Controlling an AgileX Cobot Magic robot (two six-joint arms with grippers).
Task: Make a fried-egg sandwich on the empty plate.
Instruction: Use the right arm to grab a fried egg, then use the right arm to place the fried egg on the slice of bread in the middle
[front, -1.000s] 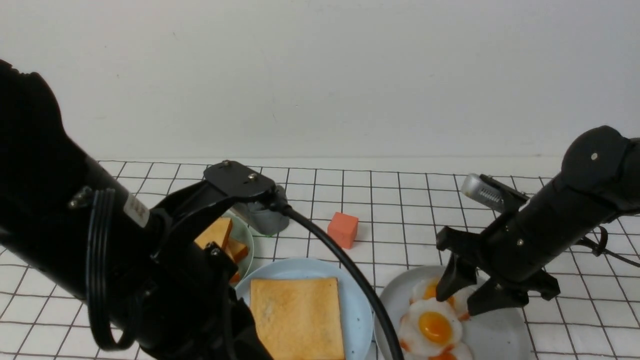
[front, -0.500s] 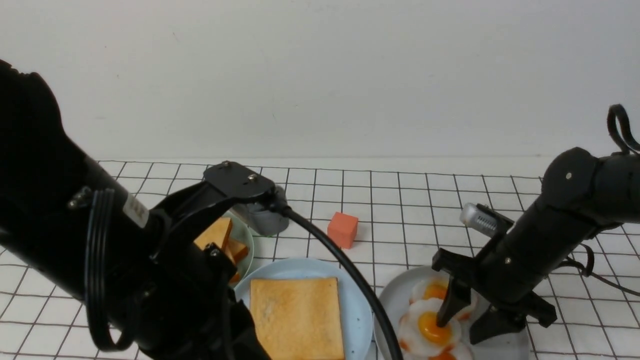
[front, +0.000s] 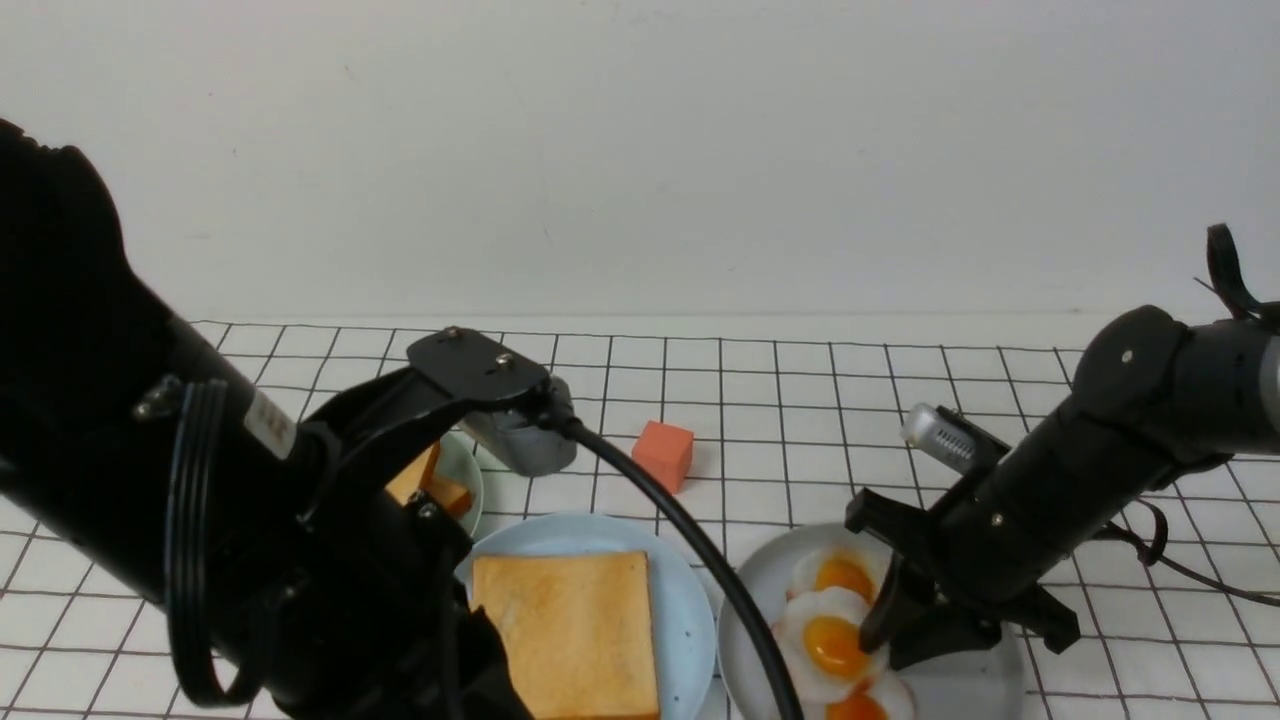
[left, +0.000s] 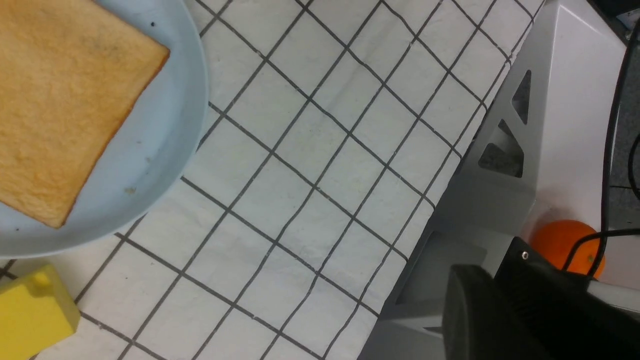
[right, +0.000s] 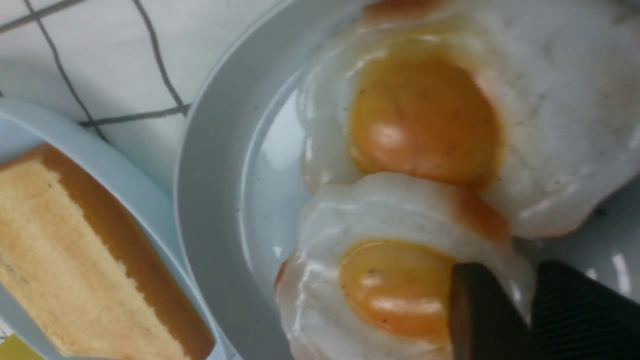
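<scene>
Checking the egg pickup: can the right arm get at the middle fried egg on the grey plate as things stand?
Probably yes: the right gripper is down at the middle fried egg, its fingers seemingly pinching its rim, nothing in between.

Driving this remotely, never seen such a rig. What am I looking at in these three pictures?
A left arm and right arm work over a checked tablecloth. The wide picture looks forward from between them; the other two come from wrist cameras. One toast slice lies on the light blue plate. Beside it, the grey plate holds three fried eggs. The right hand appears pinched on the middle egg's rim. The left hand barely shows, holding nothing visible. A red block and more toast on a green plate sit behind.
</scene>
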